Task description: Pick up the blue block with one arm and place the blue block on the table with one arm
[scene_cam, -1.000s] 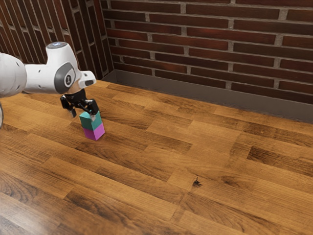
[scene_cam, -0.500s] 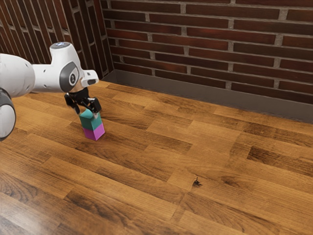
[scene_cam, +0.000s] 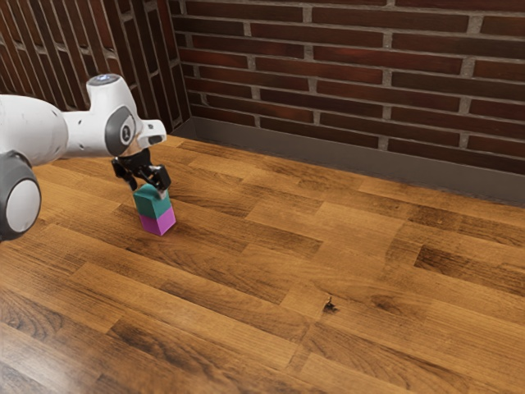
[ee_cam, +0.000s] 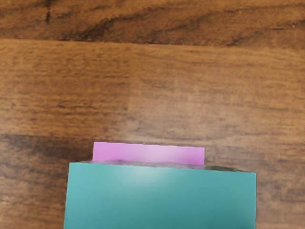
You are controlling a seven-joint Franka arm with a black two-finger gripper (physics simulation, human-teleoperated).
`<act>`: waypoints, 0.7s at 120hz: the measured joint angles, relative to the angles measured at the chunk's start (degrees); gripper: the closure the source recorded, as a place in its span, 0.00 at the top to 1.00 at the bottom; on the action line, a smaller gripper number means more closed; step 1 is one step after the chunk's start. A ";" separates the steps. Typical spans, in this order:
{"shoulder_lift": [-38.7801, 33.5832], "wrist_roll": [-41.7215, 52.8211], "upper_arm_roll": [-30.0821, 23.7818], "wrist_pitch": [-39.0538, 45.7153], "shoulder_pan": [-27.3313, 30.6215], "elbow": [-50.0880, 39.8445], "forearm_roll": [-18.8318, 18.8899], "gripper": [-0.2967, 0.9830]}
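Low over the teal block (scene_cam: 153, 202), my gripper (scene_cam: 148, 190) stands open, its fingers at the block's upper part. The teal block, the bluest one here, rests on a magenta block (scene_cam: 159, 222) that stands on the wooden table (scene_cam: 271, 271). In the wrist view, the teal block (ee_cam: 159, 198) is large and close beneath my hand, with a strip of the magenta block (ee_cam: 148, 153) past its edge. Contact on both sides of the teal block cannot be made out.
A brick wall (scene_cam: 353, 78) with a grey base strip (scene_cam: 328, 152) runs behind the table. A small dark mark (scene_cam: 330, 305) lies on the tabletop toward the exterior view's right.
My hand has moved toward the exterior view's right and over the teal block, with only a slight shift in the last half second. Both blocks have kept their places.
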 joint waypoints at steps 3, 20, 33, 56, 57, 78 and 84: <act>0.24 0.14 -0.01 0.00 0.00 0.14 -0.12 0.77; 1.48 0.99 -0.04 -0.02 0.40 1.16 -1.29 0.77; 2.20 1.55 -0.16 -0.02 0.44 1.70 -1.81 0.77; 2.86 2.33 -0.21 0.06 0.44 1.74 -2.72 0.77; 2.87 2.36 -0.22 0.06 0.44 1.74 -2.76 0.77; 3.15 3.03 -0.12 0.24 0.55 1.46 -3.98 0.75; 3.13 3.13 -0.07 0.35 0.55 1.39 -4.21 0.70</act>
